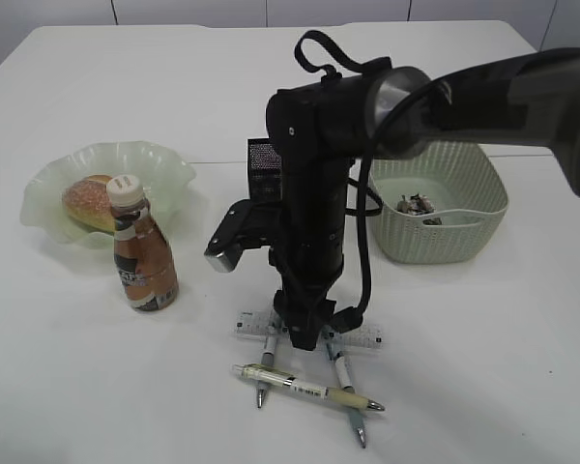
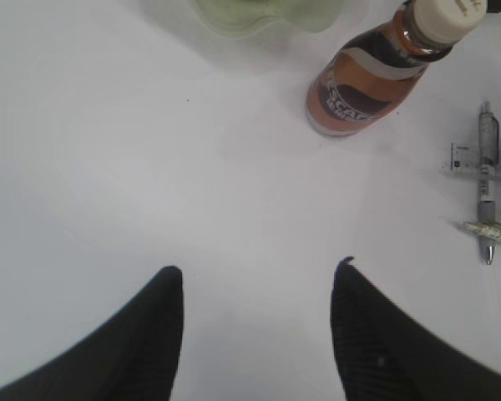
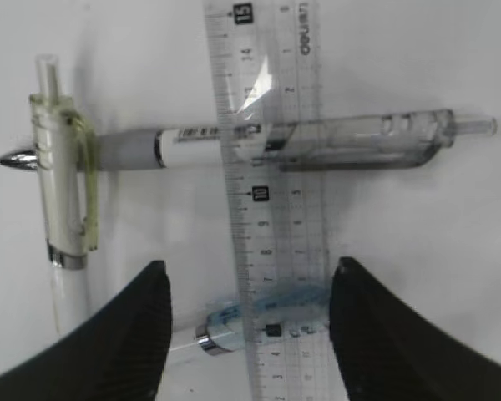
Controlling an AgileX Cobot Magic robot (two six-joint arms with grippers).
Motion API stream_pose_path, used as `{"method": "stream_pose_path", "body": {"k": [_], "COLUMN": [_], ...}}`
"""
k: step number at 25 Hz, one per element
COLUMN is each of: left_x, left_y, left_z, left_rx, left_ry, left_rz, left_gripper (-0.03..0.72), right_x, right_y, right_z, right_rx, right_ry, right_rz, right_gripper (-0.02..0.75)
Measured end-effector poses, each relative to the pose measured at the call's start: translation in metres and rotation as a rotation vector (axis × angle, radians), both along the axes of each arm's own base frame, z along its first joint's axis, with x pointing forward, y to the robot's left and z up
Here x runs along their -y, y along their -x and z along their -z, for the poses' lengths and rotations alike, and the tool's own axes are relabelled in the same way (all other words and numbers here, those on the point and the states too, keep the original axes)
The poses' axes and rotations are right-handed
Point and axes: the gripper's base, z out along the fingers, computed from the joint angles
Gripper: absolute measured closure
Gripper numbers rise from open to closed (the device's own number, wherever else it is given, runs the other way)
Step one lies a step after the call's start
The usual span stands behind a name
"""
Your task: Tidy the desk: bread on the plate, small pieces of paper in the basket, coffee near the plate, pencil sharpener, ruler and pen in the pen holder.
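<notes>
**R gripper over ruler and pens, desk partly sorted**

R arm (image 1: 314, 203) reaches in from the right edge and drops almost straight down at table centre-front. Its bulk hides most of the black pen holder (image 1: 262, 166) behind it and part of the ruler. R gripper (image 3: 246, 322) is spread wide, nothing held; in the wrist view its two dark fingers (image 3: 121, 334) sit either side of the clear ruler (image 3: 271, 192), w/ the ruler running lengthwise through the gap. Can't tell if the tips touch the table.

Ruler lies across two grey pens. One pen (image 3: 301, 142) runs crosswise under it, a second (image 3: 234, 326) is partly covered lower down, near the fingers. A third, pale green-clipped pen (image 3: 63, 184) lies across the tips of the other two, clear of the ruler. Ext view: right-hand grey pen's tip sits nearest the front edge.

L gripper (image 2: 257, 330) hovers over bare table, fingers well apart, empty. Coffee bottle (image 1: 143, 249) stands upright just in front of the frilled green plate (image 1: 159, 164), bread (image 1: 89, 200) on the plate. White basket (image 1: 440, 208) at right, well apart from the pens, w/ paper scraps (image 1: 418, 205) inside.

Pencil sharpener: can't make it out.
</notes>
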Motion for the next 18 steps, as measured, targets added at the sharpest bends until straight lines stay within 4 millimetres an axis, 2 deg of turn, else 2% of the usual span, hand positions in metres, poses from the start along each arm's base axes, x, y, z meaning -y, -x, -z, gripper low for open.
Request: {"method": "stream_pose_path", "body": {"k": [4,10,18], "left_x": [0.0,0.0,0.0], "left_y": [0.0,-0.001,-0.0016], "left_z": [0.0,0.0011,0.0015], "left_rx": [0.0,-0.006,-0.006], "left_ry": [0.0,0.0,0.0], "left_rz": [0.0,0.0,0.0], "left_gripper": [0.272,0.272,0.272], "right_x": [0.0,0.0,-0.003], "right_y": [-0.0004,-0.0009,-0.0062], "right_z": [0.0093,0.0093,0.0096], "right_rx": [-0.016,-0.01,0.048], "right_ry": [0.013,0.014,-0.019], "right_rz": [-0.001,-0.002,0.002], "right_gripper": [0.282,0.237,0.235]}}
